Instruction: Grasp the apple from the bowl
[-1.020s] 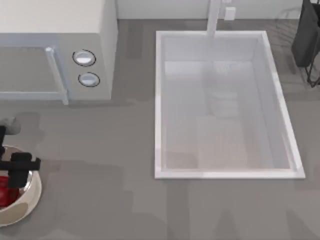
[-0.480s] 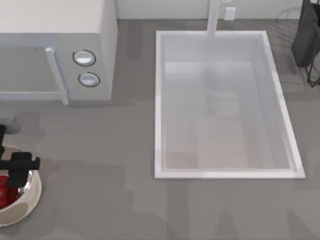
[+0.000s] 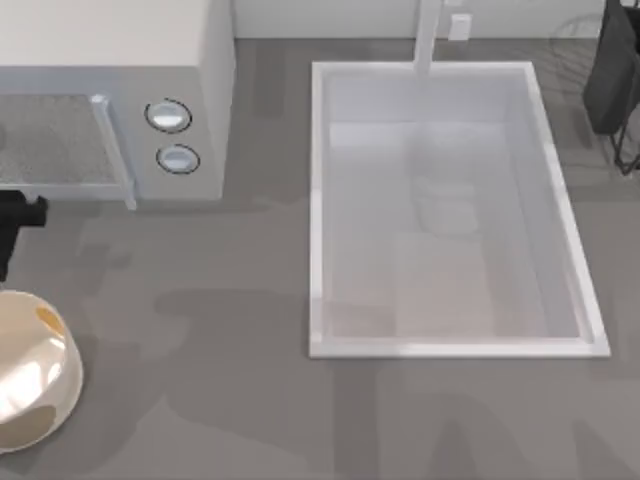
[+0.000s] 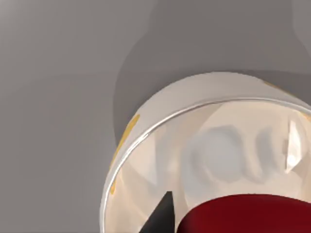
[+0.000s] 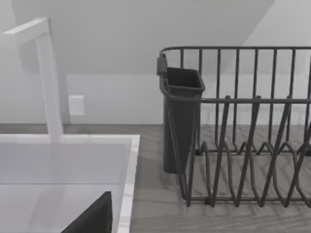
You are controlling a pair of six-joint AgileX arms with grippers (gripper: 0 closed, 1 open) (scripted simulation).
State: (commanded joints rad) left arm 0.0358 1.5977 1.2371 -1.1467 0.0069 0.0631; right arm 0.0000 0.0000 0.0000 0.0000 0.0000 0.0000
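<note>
The cream-white bowl (image 3: pixel 30 400) sits at the table's near left edge, with an orange patch on its inner wall and nothing inside it in the top view. My left gripper (image 3: pixel 12 225) hangs at the left edge, just in front of the microwave. In the left wrist view the deep-red apple (image 4: pixel 248 213) sits close to the camera beside a black fingertip (image 4: pixel 163 216), held up above the bowl (image 4: pixel 146 136). My right arm is parked off to the right; one dark finger (image 5: pixel 92 216) of it shows over the sink's edge.
A microwave (image 3: pixel 110 90) stands at the back left, with two knobs on its front. A white sink (image 3: pixel 320 200) with a faucet (image 3: pixel 428 35) takes up the middle and right. A dark dish rack (image 5: pixel 243 126) with a caddy (image 5: pixel 181 121) stands at the back right.
My left gripper has lifted out of the bowl and moved toward the microwave, taking the apple with it. The bowl stays in place, now empty in the top view.
</note>
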